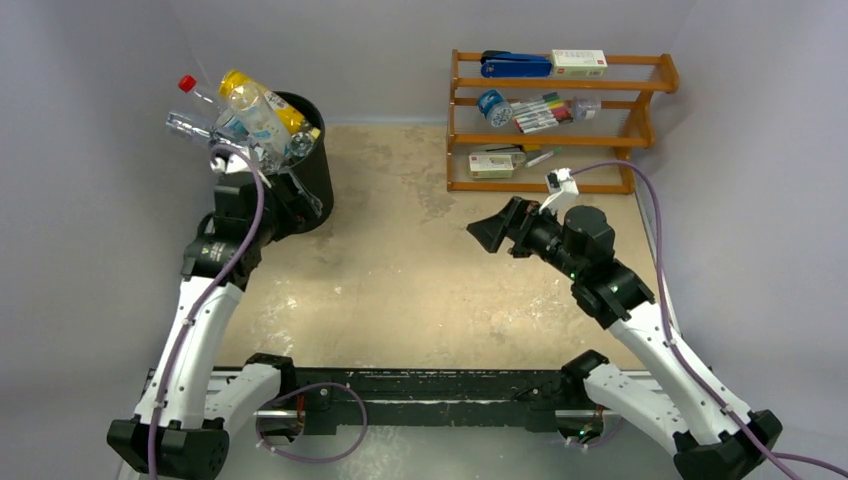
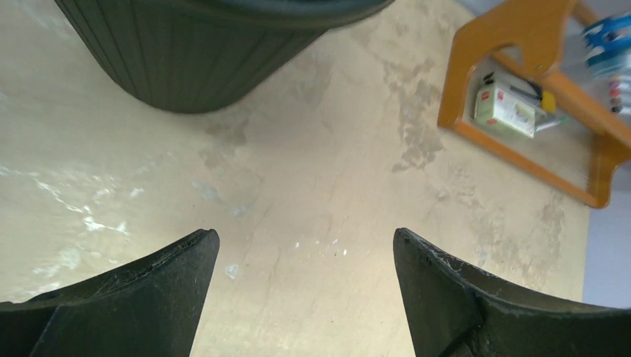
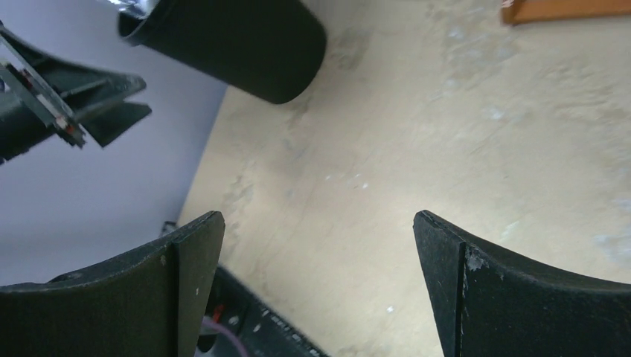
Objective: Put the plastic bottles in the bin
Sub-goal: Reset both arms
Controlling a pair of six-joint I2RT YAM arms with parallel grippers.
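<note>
The black bin (image 1: 308, 165) stands at the far left of the table, piled over its rim with several plastic bottles: a yellow one (image 1: 258, 100), a clear one with a red cap (image 1: 196, 92) and other clear ones (image 1: 240, 135). My left gripper (image 1: 298, 205) is beside the near side of the bin, high over the table; it is open and empty (image 2: 305, 238), with the bin wall (image 2: 201, 67) ahead. My right gripper (image 1: 490, 232) hovers over the middle right of the table, open and empty (image 3: 318, 217), facing the bin (image 3: 238, 44).
An orange wooden rack (image 1: 560, 120) with markers, boxes and a stapler stands at the far right; it also shows in the left wrist view (image 2: 521, 97). Grey walls enclose the table. The black base rail (image 1: 420, 395) runs along the near edge.
</note>
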